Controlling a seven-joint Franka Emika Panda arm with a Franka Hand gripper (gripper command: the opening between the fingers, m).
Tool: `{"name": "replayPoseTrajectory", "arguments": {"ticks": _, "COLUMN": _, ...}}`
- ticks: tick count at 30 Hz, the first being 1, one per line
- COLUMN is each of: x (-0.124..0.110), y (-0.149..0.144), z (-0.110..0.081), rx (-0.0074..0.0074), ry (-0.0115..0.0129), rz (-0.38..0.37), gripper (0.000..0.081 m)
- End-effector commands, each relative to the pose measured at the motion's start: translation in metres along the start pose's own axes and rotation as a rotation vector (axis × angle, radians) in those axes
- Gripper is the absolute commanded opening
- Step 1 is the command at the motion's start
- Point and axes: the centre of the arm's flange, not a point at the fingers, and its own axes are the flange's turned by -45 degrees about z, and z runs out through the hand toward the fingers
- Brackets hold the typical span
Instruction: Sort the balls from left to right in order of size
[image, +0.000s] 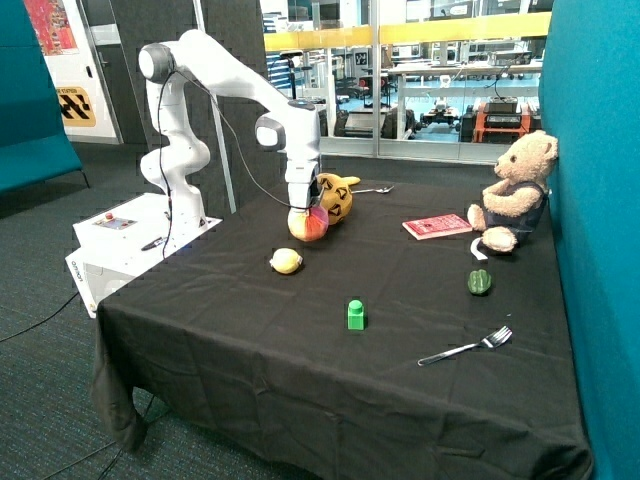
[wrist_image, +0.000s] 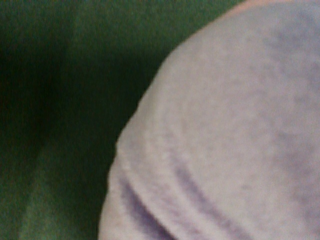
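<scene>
I am watching the gripper (image: 306, 212) pressing down over the orange-and-red ball (image: 309, 225), which is sitting on the cloth just above the middle of the outside view. The wrist view is showing only a pale rounded surface (wrist_image: 225, 130) filling most of its frame, so I am taking it that the camera is sitting right on top of the ball. I cannot tell whether the pincer is clenched around it or only lowered onto it.

Touching the ball on its upper right side is a yellow plush toy (image: 335, 196), which is likely crowding that side of the grasp. A smaller yellow ball (image: 286, 261) is lying near, lower left of the gripper. I am judging that the sorting is barely begun, since these two balls are not yet forming any clear row by size.

Moving outward, a green block (image: 355, 314) is standing in the lower middle, a fork (image: 466, 347) is lying lower right, and a small green object (image: 479, 282) is resting near a teddy bear (image: 515, 192) at the right edge. A red book (image: 437, 226) is lying beside the bear, and a spoon (image: 372, 189) is lying behind the plush.

The table (image: 250, 370) is wearing a black cloth, and glass partitions are running across the top of the frame.
</scene>
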Motion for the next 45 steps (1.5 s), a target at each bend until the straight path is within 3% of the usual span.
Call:
{"name": "replayPoseTrajectory", "arguments": {"ticks": 1, "x": -0.011, "y": 0.003, "z": 0.003, "rx": -0.0014, "ry": 0.0002, "rz": 0.009, "gripper": 0.0}}
{"name": "replayPoseTrajectory", "arguments": {"ticks": 11, "x": -0.013, "y": 0.007, "z": 0.011, "rx": -0.0014, "ry": 0.0002, "rz": 0.024, "gripper": 0.0}}
{"name": "replayPoseTrajectory", "arguments": {"ticks": 12, "x": -0.015, "y": 0.006, "z": 0.013, "rx": -0.0014, "ry": 0.0002, "rz": 0.024, "gripper": 0.0173}}
{"name": "replayPoseTrajectory", "arguments": {"ticks": 14, "x": -0.016, "y": 0.006, "z": 0.015, "rx": -0.0014, "ry": 0.0002, "rz": 0.023, "gripper": 0.0371}}
{"name": "replayPoseTrajectory", "arguments": {"ticks": 16, "x": -0.017, "y": 0.005, "z": 0.016, "rx": -0.0014, "ry": 0.0002, "rz": 0.024, "gripper": 0.0472}}
{"name": "replayPoseTrajectory", "arguments": {"ticks": 18, "x": -0.019, "y": 0.005, "z": 0.016, "rx": -0.0014, "ry": 0.0002, "rz": 0.021, "gripper": 0.0625}}
{"name": "replayPoseTrajectory", "arguments": {"ticks": 22, "x": -0.021, "y": 0.005, "z": 0.016, "rx": -0.0014, "ry": 0.0002, "rz": 0.017, "gripper": 0.0757}}
{"name": "replayPoseTrajectory", "arguments": {"ticks": 31, "x": -0.022, "y": 0.007, "z": 0.014, "rx": -0.0014, "ry": 0.0002, "rz": 0.017, "gripper": 0.0804}}
{"name": "replayPoseTrajectory", "arguments": {"ticks": 45, "x": -0.027, "y": 0.011, "z": 0.012, "rx": -0.0014, "ry": 0.0002, "rz": 0.02, "gripper": 0.0808}}
